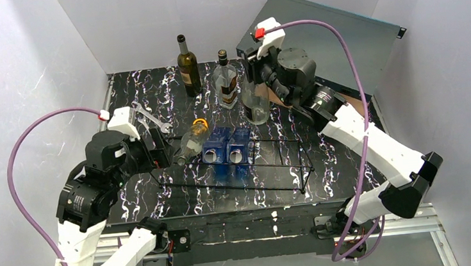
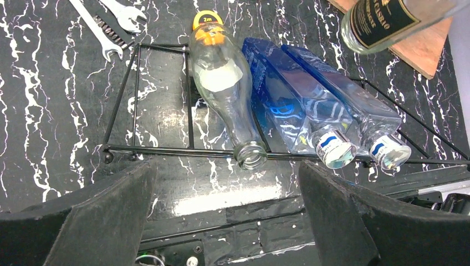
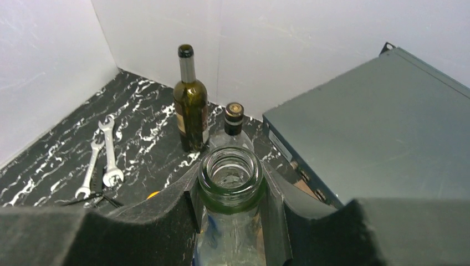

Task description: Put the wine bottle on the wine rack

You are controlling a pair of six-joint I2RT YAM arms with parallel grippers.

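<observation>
The wine rack (image 1: 287,167), a low black wire frame, lies mid-table and also shows in the left wrist view (image 2: 166,151). A clear bottle (image 2: 224,88) and two blue bottles (image 2: 294,105) lie on its left part, necks toward the near edge. My right gripper (image 3: 230,188) is shut on the neck of a clear, green-tinted wine bottle (image 3: 230,172). It holds the bottle upright behind the rack (image 1: 257,105), its base clear of the tabletop. My left gripper (image 2: 227,210) is open and empty, at the rack's near left corner (image 1: 159,151).
A dark green wine bottle (image 1: 187,66) and a clear bottle with a black label (image 1: 225,82) stand at the back. Two wrenches (image 1: 148,118) and an orange tape measure (image 2: 206,22) lie behind the rack. A grey box (image 1: 339,27) leans at the back right. A wooden board (image 2: 421,52) lies right.
</observation>
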